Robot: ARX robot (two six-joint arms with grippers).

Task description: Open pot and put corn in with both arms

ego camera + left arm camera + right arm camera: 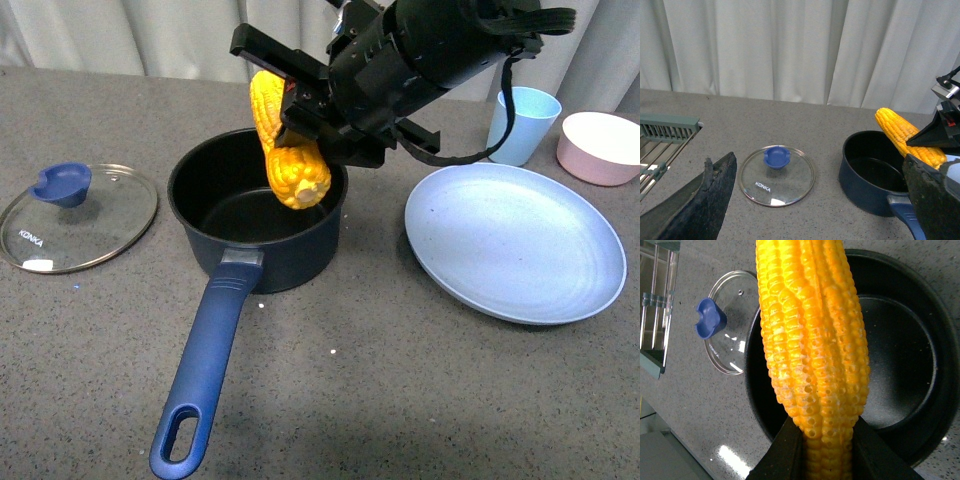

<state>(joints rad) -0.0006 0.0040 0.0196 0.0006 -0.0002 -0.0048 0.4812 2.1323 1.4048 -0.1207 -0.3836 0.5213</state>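
The navy-blue pot (210, 180) stands open mid-table, black inside, its long blue handle (205, 365) pointing toward me. My right gripper (300, 105) is shut on the yellow-orange corn (285, 150) and holds it tilted just above the pot's far right rim. In the right wrist view the corn (812, 355) fills the middle, the jaws clamped on its lower end, the pot (905, 355) beneath. My left gripper (820, 200) is open and empty; its view shows the pot (867, 170) and corn (905, 135) to one side.
The glass lid (78, 215) with a blue knob lies flat on the table left of the pot. A light blue plate (515, 240), a blue cup (523, 125) and a pink bowl (600, 145) stand on the right. A metal rack (665, 137) shows in the left wrist view.
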